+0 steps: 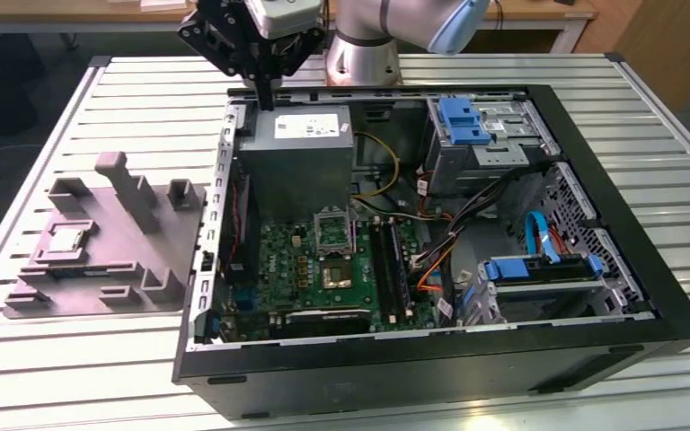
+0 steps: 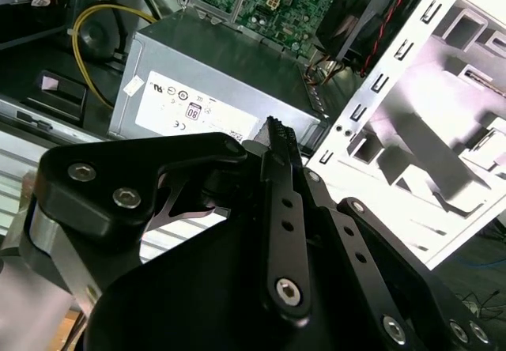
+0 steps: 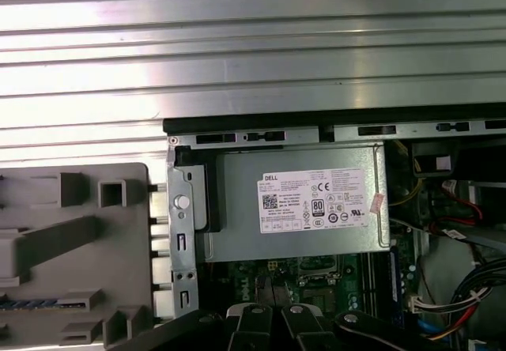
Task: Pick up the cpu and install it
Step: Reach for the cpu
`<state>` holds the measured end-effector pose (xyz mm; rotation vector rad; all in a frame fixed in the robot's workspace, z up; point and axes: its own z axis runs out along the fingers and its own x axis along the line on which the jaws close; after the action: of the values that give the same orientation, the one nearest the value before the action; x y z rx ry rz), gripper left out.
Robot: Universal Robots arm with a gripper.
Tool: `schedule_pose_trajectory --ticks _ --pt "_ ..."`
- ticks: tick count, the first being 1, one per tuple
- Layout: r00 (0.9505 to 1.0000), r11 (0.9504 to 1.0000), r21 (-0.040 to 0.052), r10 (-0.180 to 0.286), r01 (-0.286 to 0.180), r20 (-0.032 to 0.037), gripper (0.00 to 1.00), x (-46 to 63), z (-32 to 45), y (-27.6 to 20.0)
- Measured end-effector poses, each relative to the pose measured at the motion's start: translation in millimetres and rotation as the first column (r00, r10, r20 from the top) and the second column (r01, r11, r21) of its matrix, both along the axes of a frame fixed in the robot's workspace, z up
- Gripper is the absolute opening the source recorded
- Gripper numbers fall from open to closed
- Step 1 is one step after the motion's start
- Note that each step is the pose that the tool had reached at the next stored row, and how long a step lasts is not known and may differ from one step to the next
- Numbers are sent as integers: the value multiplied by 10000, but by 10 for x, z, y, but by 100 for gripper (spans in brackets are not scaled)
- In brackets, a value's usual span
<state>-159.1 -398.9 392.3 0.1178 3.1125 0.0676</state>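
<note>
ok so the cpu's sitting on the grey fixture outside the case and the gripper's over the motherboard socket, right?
One part is off. In the exterior view the gripper hangs over the grey power supply box, near the case wall, not over the socket. The rest is right: the cpu lies on the grey fixture outside the case.

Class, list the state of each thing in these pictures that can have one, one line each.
Black computer case: lying on its side, side panel off, open.
Small square silvery cpu: lying in the grey plastic fixture, ungripped.
Black gripper: shut, empty, above the grey metal power supply box.
</note>
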Motion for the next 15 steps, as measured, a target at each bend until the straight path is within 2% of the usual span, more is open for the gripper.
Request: schedule_pose_trajectory --ticks 15 --pt "10000 10000 1 -2 2 0 11 -35 -2 0"
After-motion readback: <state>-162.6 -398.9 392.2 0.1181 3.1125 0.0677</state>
